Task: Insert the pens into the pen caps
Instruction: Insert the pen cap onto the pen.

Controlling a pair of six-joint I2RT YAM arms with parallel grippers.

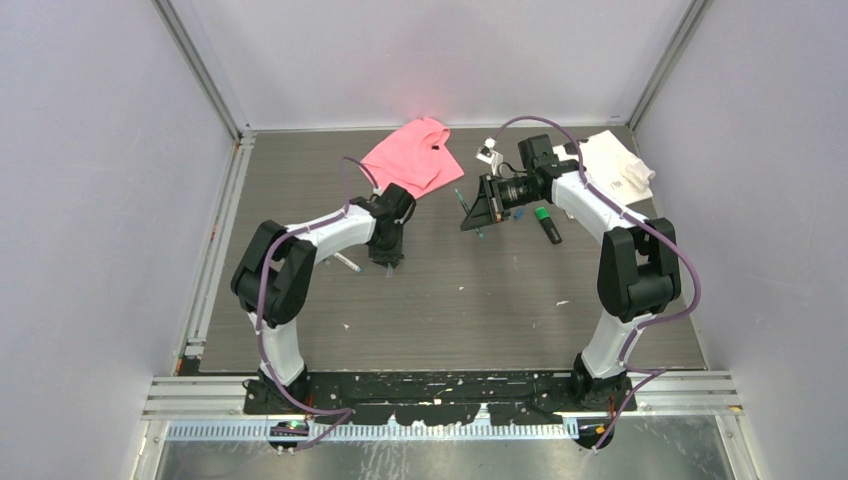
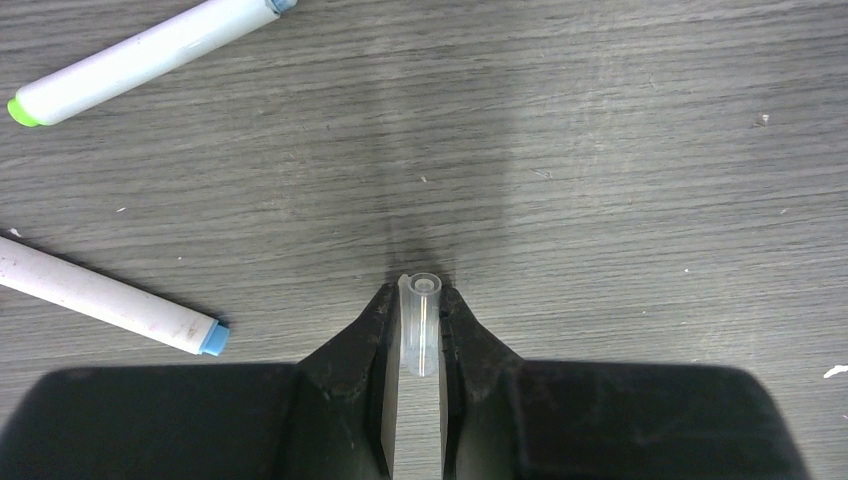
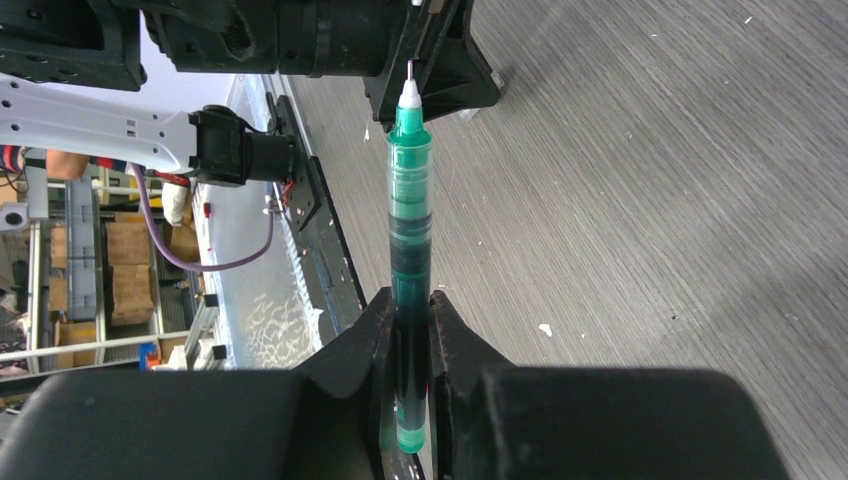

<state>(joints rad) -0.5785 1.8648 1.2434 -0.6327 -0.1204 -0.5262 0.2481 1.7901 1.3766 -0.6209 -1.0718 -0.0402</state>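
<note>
Left pincer [image 2: 418, 300] clenched on clear cap [image 2: 424, 335], near pink cloth [image 1: 415, 155]; right pincer [image 3: 408, 310] grasping green pen [image 3: 408, 170], right of it. Print on white cloth [image 1: 620, 160] unreadable.

Dark grey-brown with fine streaked wood grain on the desk [image 1: 450, 290], flecked with small white specks; matte black on the left tool [image 2: 421, 297] and the right tool [image 3: 410, 300]; colourless and see-through on the clear cap [image 2: 424, 325]; translucent green on the green pen [image 3: 408, 190], darker green-black mid-barrel, white at the nib cone; white on the green-ended marker [image 2: 140, 55], bright green at its end; off-white with grey smudges on the blue-ended marker [image 2: 95, 295], blue at its end; black on the highlighter [image 1: 548, 230], bright green at one end; vivid pink on the pink cloth [image 1: 412, 155]; plain white on the white cloth [image 1: 625, 165]; white shells and black joints on the arms [image 1: 335, 230]; purple on the cables [image 1: 530, 118].
</note>
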